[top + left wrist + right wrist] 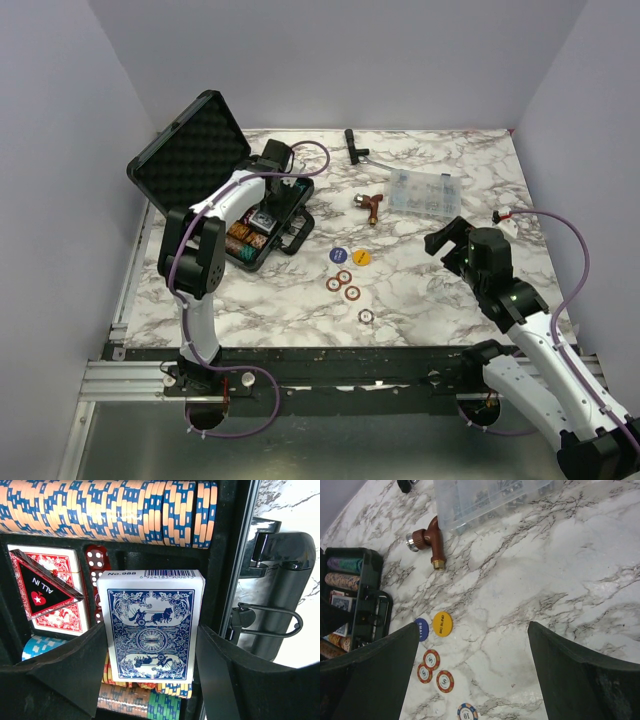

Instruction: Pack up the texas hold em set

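Left wrist view alone reveals the blue card deck [150, 605] clamped inside the left tool [151, 630]; the right tool [472, 625] gapes, released.

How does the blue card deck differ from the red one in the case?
The blue deck is held in the left gripper; the red deck lies free. An ALL IN marker partly covers the red deck; the blue deck is bare. Both have ornate backs.
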`<move>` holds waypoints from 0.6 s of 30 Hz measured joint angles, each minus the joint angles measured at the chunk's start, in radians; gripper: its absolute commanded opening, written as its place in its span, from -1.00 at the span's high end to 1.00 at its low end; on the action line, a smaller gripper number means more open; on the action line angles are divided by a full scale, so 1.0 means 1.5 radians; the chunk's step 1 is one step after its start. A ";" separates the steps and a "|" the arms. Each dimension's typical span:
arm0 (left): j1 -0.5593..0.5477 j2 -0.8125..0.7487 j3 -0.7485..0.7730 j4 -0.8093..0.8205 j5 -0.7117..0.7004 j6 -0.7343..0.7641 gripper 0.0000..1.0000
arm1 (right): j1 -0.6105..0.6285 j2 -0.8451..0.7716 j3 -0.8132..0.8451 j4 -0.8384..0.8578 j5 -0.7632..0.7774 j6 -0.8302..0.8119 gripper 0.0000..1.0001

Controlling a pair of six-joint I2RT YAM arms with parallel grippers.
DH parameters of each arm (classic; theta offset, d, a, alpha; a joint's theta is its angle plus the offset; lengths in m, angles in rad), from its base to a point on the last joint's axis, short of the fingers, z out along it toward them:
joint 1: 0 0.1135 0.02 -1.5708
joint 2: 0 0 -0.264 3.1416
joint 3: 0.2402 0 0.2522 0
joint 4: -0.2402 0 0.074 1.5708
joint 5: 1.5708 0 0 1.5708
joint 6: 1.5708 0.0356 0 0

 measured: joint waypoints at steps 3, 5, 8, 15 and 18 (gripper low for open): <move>0.000 0.005 0.007 -0.003 -0.001 0.000 -0.21 | 0.000 0.000 0.000 0.000 -0.001 0.000 -0.85; 0.000 0.009 0.008 -0.002 -0.003 0.002 -0.41 | 0.000 0.000 0.000 0.000 -0.001 0.000 -0.85; 0.000 0.015 0.008 -0.003 -0.009 0.003 -0.61 | 0.000 0.000 0.000 0.000 -0.002 0.000 -0.85; 0.004 0.015 0.008 -0.003 -0.030 0.004 -0.80 | 0.000 0.001 0.000 0.000 -0.003 -0.001 -0.85; 0.004 0.012 0.008 -0.003 -0.030 0.004 -0.72 | 0.000 0.005 0.000 0.001 -0.007 -0.001 -0.85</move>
